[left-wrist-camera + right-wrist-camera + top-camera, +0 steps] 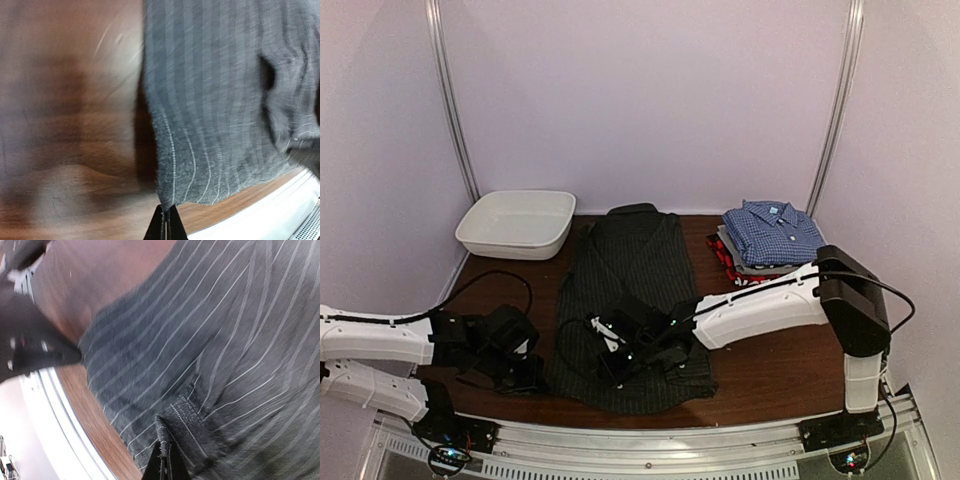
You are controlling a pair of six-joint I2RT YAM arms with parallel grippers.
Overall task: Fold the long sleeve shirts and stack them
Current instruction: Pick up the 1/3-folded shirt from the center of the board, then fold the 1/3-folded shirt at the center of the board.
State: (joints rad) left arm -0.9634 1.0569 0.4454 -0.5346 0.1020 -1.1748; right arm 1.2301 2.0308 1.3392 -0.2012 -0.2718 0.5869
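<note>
Between the closed tips of the left pincer (166, 222) sits a hem corner of the black shirt (220, 100); the right pincer (165, 460), likewise closed, pinches a seamed fold, cloth spreading ahead.

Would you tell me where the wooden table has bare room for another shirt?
Bare wood: front right, between the black pinstriped shirt, the blue-topped folded shirt stack and the right arm's base. Crowded: the near hem, where left gripper and right gripper pinch.

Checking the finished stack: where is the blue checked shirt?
Top view: the blue checked shirt tops the folded pile at the table's far right, beside the pinstriped shirt.
</note>
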